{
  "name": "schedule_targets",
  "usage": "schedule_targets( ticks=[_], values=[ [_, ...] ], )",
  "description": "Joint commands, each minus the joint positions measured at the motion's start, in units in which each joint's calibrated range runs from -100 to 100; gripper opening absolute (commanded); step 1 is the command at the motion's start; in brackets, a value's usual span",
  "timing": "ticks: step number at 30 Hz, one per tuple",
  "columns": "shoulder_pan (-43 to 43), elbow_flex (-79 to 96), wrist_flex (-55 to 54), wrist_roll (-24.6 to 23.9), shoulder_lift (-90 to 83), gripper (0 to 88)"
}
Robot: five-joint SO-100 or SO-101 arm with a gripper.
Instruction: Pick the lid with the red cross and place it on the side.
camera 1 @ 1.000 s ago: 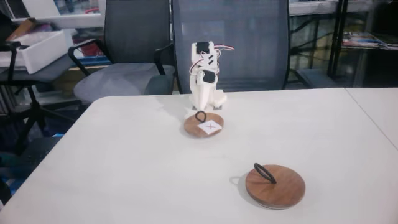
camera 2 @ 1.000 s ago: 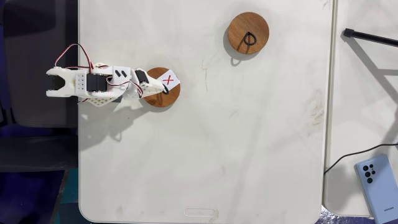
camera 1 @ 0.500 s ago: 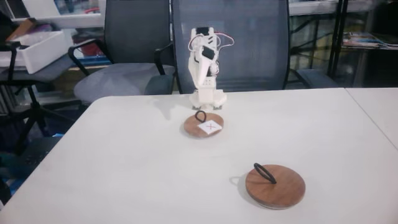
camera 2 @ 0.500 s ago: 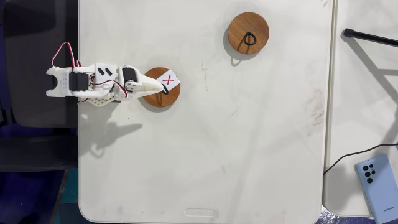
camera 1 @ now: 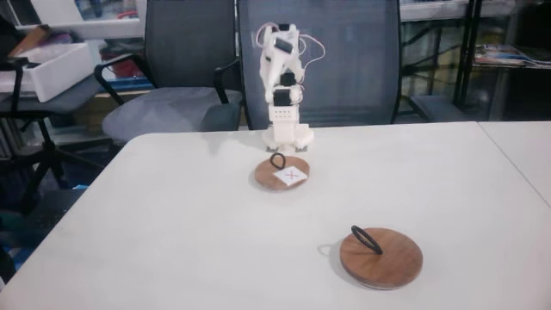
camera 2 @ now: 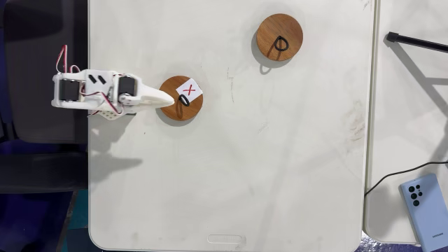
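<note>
- the lid with the red cross [camera 2: 181, 99] lies flat on the white table [camera 2: 231, 182], near the edge where the arm's base is mounted, so it is within easy reach; in the fixed view from the front [camera 1: 281, 173] it sits just in front of the base.
- it is a small round brown wooden disc with a thin black ring handle standing at its middle and a white square label bearing a red x at one side of its top.
- the claw [camera 2: 166, 100] hangs over the lid's near rim in the fixed view from above, pointing toward the ring handle; it looks narrow, tapered to a point, and grips nothing. in the front view the arm [camera 1: 281, 69] is reared up, well above the lid.
- judging from this, the grasp is over: the claw is drawing away from the lid, and the ring was the likely place to take hold.
- a plain lid [camera 2: 279, 37] with its own ring and no label lies well apart, toward the far side; it is not the target.
</note>
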Motion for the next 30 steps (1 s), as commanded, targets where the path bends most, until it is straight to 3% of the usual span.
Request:
schedule_targets(
  ticks=[1,6,19,30],
  values=[
    [0.3,-7.72,5.69,-0.39,9.24,2.0],
    [0.37,-22.31,17.23,-1.22,27.98,2.0],
    [0.3,-69.73,29.63,-7.22,60.71,2.0],
    [-0.08,-70.91,29.63,-12.16,70.76,2.0]
  ],
)
